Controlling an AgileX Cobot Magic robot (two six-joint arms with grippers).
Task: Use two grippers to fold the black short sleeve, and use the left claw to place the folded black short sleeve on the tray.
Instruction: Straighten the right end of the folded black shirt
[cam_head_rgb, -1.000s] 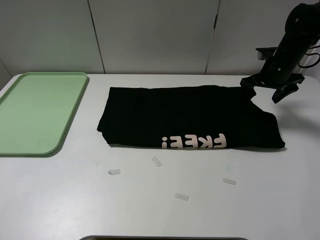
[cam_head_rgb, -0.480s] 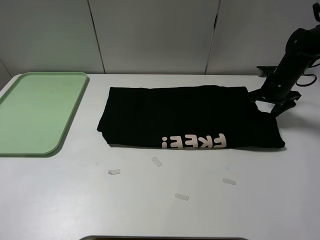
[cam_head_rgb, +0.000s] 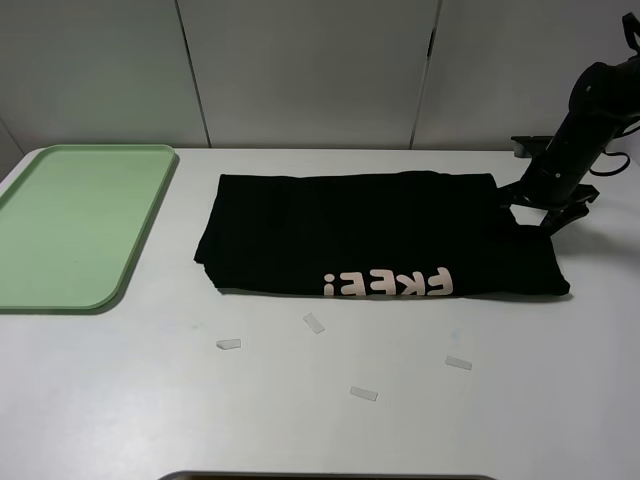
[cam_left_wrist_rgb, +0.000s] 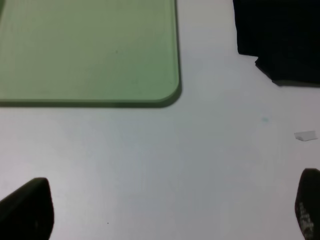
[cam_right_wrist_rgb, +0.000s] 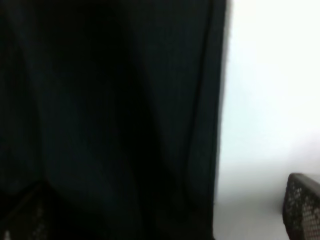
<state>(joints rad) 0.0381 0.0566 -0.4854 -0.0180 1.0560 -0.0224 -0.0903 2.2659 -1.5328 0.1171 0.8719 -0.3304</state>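
In the exterior high view, the black short sleeve (cam_head_rgb: 370, 230) is seen lying folded into a wide band at the middle of the white table (cam_head_rgb: 120, 400), with its pale pink letters (cam_head_rgb: 388, 283) along the six-o'clock edge. The tray (cam_head_rgb: 70, 220) is found at nine o'clock from the cloth, apart from it. The right gripper (cam_head_rgb: 532, 205) is held low at the garment's two-o'clock corner, its jaws spread apart. Four small pale scraps (cam_head_rgb: 314, 322) are scattered on the table at six o'clock from the shirt. The other arm is not shown by this view.

In the left wrist view, the left gripper (cam_left_wrist_rgb: 168, 210) is shown. Its two dark fingertips (cam_left_wrist_rgb: 27, 210) are set far apart with only bare table between them, and nothing is held. A rounded corner of the tray (cam_left_wrist_rgb: 90, 50), a corner of the black short sleeve (cam_left_wrist_rgb: 285, 40) and one scrap (cam_left_wrist_rgb: 305, 135) are also taken in.

In the right wrist view, a detail lost from above is given. The shirt's (cam_right_wrist_rgb: 110, 115) edge runs between the parted fingers of the right gripper (cam_right_wrist_rgb: 165, 212), one meshed fingertip (cam_right_wrist_rgb: 302, 207) over bare table, the other dimly over cloth. The picture is blurred, and contact with the cloth cannot be told.
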